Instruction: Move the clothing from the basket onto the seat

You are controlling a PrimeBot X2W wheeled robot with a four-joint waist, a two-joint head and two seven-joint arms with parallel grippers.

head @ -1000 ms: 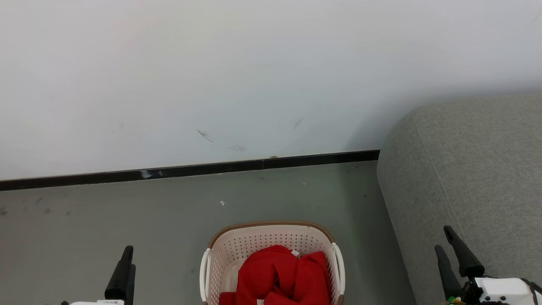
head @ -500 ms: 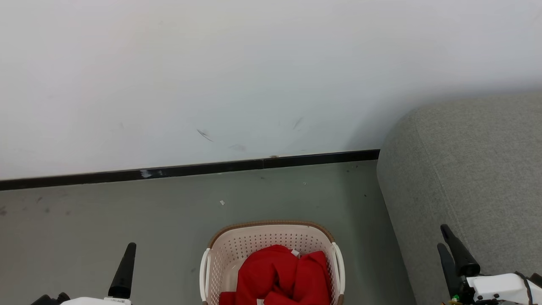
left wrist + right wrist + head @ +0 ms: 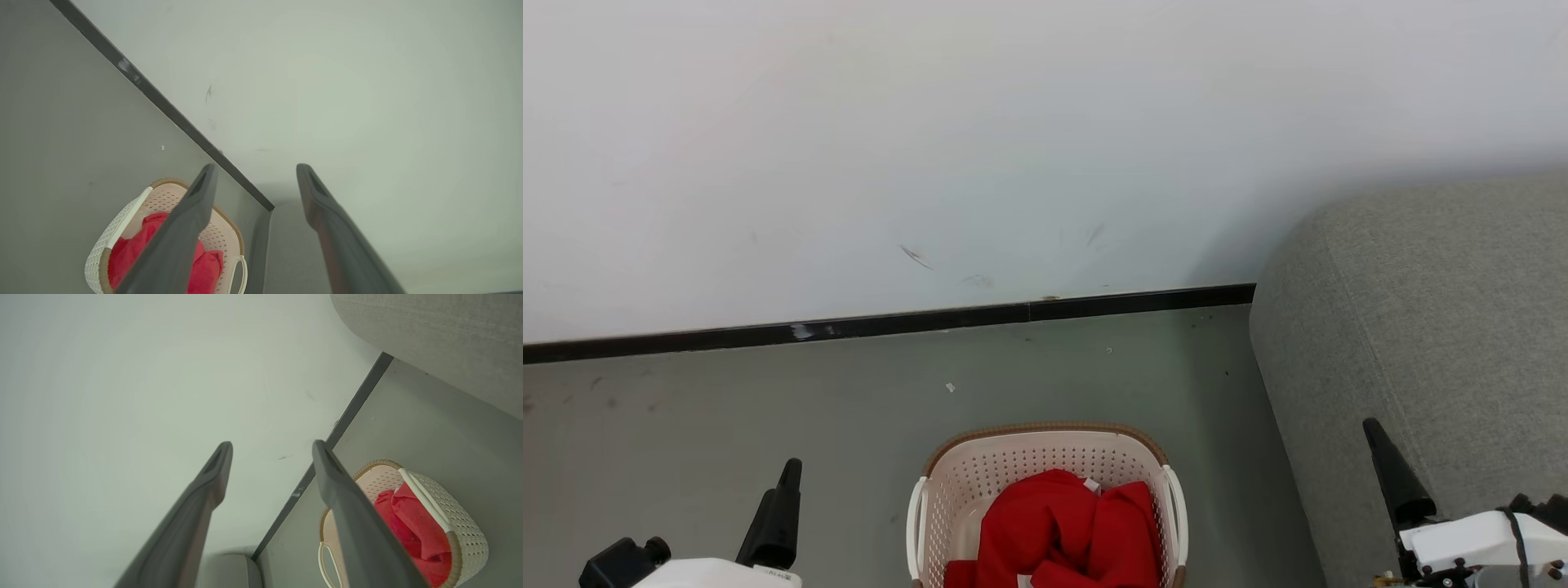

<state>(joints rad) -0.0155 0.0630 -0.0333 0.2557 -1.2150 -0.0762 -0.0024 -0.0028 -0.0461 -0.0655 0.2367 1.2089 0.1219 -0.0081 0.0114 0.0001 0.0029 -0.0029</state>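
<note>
The cream basket (image 3: 947, 498) stands on the floor at the bottom centre of the head view, with the red clothing (image 3: 1062, 531) bunched inside it. The grey seat (image 3: 1429, 327) rises to its right. My left gripper (image 3: 789, 469) hovers left of the basket, and in its wrist view the left gripper (image 3: 257, 167) is open and empty, with the basket (image 3: 118, 228) and the clothing (image 3: 130, 249) below its left finger. My right gripper (image 3: 1374, 429) hangs in front of the seat; it is open and empty (image 3: 272, 444), with the basket (image 3: 466, 535) and the clothing (image 3: 412, 531) to its left.
A white wall (image 3: 1013, 147) with a black baseboard (image 3: 890, 327) runs behind the basket. Grey floor (image 3: 727, 408) spreads left of the basket, and a narrow strip of it separates the basket from the seat's side.
Both grippers have rolled about their wrists; the right one's two fingers now overlap in the head view. The left gripper has edged towards the basket. Basket and clothing are unmoved.
</note>
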